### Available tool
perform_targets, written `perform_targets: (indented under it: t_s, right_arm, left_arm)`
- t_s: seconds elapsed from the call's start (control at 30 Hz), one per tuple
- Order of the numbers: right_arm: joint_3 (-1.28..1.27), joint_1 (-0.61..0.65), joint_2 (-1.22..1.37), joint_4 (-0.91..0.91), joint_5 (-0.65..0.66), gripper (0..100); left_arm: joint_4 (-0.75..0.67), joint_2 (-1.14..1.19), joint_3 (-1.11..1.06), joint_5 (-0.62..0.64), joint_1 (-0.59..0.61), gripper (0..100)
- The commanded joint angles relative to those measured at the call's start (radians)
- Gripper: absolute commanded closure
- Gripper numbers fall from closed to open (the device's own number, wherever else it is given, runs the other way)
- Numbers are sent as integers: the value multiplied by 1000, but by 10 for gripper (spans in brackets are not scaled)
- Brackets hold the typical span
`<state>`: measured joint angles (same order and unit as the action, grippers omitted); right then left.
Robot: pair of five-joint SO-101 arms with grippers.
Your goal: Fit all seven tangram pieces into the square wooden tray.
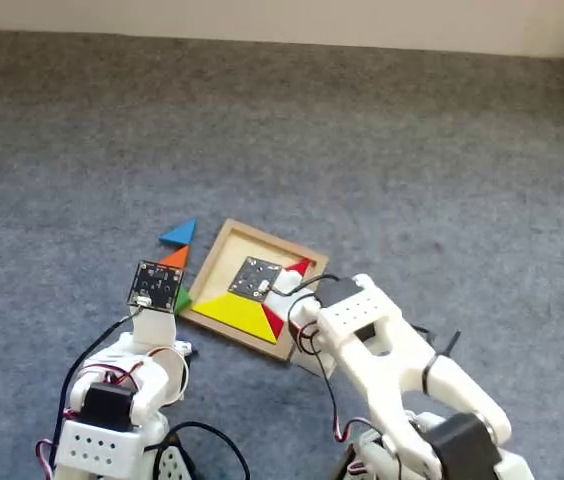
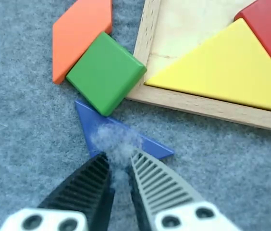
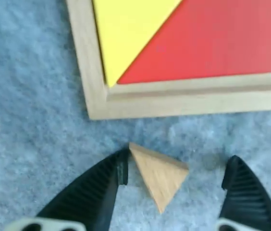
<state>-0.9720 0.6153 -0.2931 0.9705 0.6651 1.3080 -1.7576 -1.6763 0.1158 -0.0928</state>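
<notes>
The square wooden tray [image 1: 208,264] holds a yellow triangle [image 1: 237,312] and a red triangle [image 1: 300,268]. Outside its edge lie a light blue triangle [image 1: 178,234], an orange parallelogram [image 2: 80,33] and a green square [image 2: 105,72]. A darker blue triangle [image 2: 102,127] lies flat on the carpet beside the square and the tray [image 2: 145,48]. My left gripper [image 2: 120,161] is shut, its tips at that triangle's edge. A plain wooden triangle [image 3: 159,175] lies by the tray's corner [image 3: 97,106]. My right gripper [image 3: 178,168] is open around it, one finger [image 3: 118,168] touching it.
Grey carpet [image 1: 382,160] covers the whole work surface, with wide free room beyond the tray. Both arm bases and their cables stand at the near edge.
</notes>
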Motion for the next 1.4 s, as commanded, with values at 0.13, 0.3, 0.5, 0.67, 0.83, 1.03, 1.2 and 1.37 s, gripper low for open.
perform_targets:
  t_s: [0.13, 0.3, 0.5, 0.67, 0.83, 1.03, 1.2, 1.37]
  right_arm:
    - [-2, 12, 24, -18, 12, 752]
    - [-4, -27, 24, -13, 12, 772]
    - [-7, -65, 24, 5, 74, 772]
    - [-7, -68, 24, 36, 81, 804]
    - [-7, -68, 25, 33, 81, 869]
    - [-5, -68, 22, 38, 78, 875]
    - [4, -93, 21, 50, 75, 875]
    - [25, -150, 13, 111, 57, 875]
  left_arm:
    - [5, -39, -21, 11, 2, 983]
    - [5, -39, -21, 11, 2, 983]
    - [5, -39, -21, 11, 2, 983]
    - [5, -39, -21, 11, 2, 983]
    - [5, -39, -21, 11, 2, 983]
    - [5, -39, -21, 11, 2, 983]
    - [5, -39, -21, 11, 2, 983]
    - [5, -39, -21, 11, 2, 983]
